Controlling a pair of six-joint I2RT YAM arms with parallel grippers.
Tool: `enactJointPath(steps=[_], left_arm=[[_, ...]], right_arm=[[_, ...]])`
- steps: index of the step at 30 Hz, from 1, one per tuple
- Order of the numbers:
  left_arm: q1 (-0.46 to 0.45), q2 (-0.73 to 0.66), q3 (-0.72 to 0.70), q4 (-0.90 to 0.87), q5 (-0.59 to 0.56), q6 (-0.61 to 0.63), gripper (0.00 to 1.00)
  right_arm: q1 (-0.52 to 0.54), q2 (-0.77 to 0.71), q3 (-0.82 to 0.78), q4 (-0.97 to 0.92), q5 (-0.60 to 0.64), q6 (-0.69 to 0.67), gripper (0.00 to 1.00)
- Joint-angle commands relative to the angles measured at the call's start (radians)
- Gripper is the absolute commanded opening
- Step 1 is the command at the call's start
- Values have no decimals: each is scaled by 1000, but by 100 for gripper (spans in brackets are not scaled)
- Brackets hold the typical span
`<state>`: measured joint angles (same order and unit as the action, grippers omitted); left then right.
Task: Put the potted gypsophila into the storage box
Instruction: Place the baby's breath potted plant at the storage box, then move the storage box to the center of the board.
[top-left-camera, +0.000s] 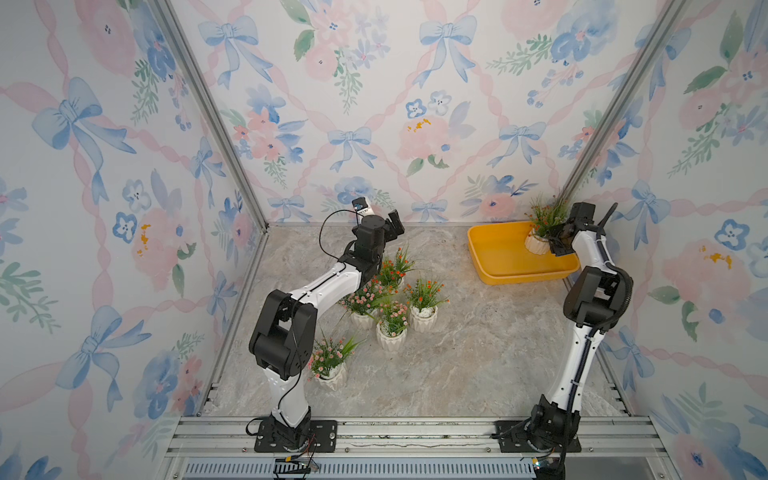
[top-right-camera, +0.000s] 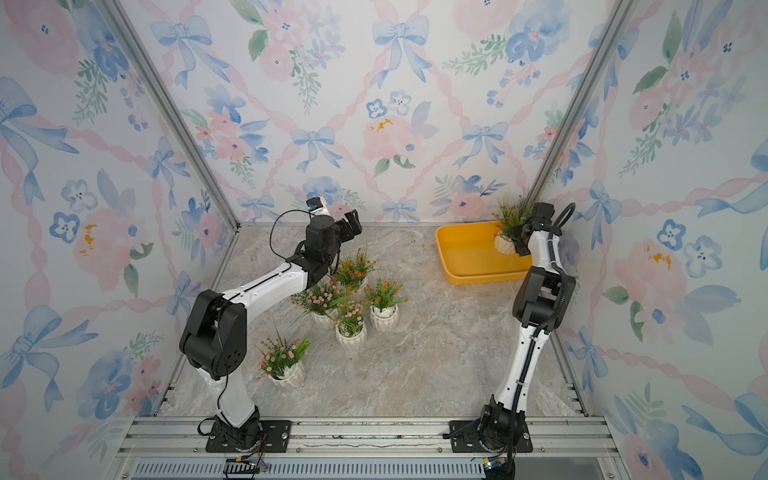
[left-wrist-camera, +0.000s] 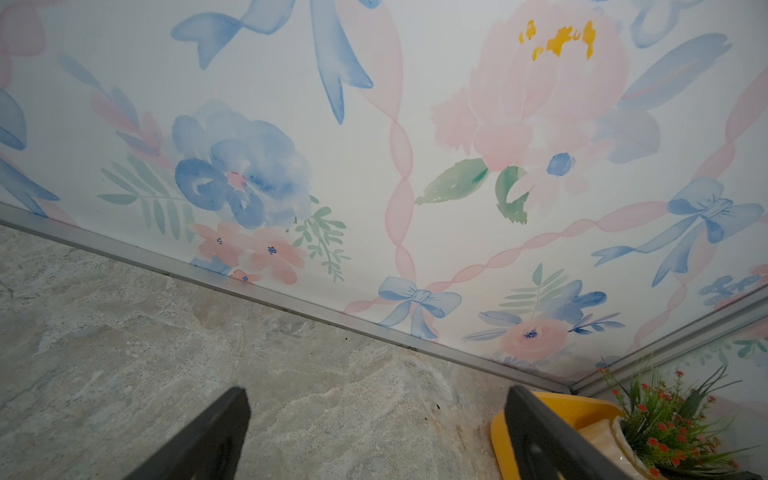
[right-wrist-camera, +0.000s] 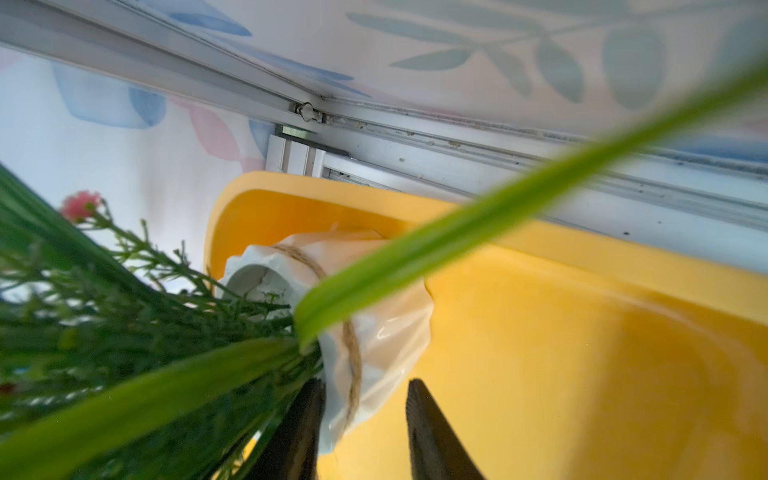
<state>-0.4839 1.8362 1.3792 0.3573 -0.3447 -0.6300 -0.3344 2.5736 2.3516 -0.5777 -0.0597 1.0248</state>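
The yellow-orange storage box (top-left-camera: 490, 266) (top-right-camera: 465, 270) sits at the far right of the table. One potted gypsophila (top-left-camera: 536, 243) (top-right-camera: 503, 244) with orange-red blooms rests in its far right part. My right gripper (top-left-camera: 555, 245) (right-wrist-camera: 365, 384) is open around that white ribbed pot (right-wrist-camera: 374, 332). One finger (right-wrist-camera: 307, 415) lies at the pot's rim, and the other finger (right-wrist-camera: 428, 424) stands apart from it. Several more potted gypsophila (top-left-camera: 391, 328) (top-right-camera: 351, 328) stand on the table left of centre. My left gripper (top-left-camera: 397, 222) (left-wrist-camera: 376, 392) hangs open and empty above the table's far side.
A lone pink-bloomed pot (top-left-camera: 330, 365) stands close to the left arm's base column. The box (left-wrist-camera: 498, 436) lies near the back right corner post (right-wrist-camera: 307, 112). Patterned walls enclose the marble-look table (top-left-camera: 478, 353) on three sides.
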Motion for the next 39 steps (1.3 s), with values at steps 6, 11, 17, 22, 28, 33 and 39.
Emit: enactJointPath(steps=[6, 11, 17, 22, 28, 33, 39], left_arm=[[-8, -58, -37, -9, 8, 43, 98], [-7, -90, -63, -9, 40, 87, 98], [-3, -131, -99, -9, 88, 142, 98], [10, -171, -138, -9, 111, 153, 98], [19, -217, -181, -10, 106, 158, 98], [26, -251, -214, -9, 85, 156, 98], [39, -256, -221, -9, 85, 153, 98]], right_arm=[[43, -239, -187, -40, 75, -152, 52], [73, -385, -334, -128, 123, -216, 54], [75, -475, -489, -258, 98, -242, 60], [83, -482, -657, -119, -45, -194, 61], [112, -433, -704, 0, -107, -141, 63], [129, -395, -693, -34, -95, -119, 55], [156, -371, -667, -118, -32, -117, 39]])
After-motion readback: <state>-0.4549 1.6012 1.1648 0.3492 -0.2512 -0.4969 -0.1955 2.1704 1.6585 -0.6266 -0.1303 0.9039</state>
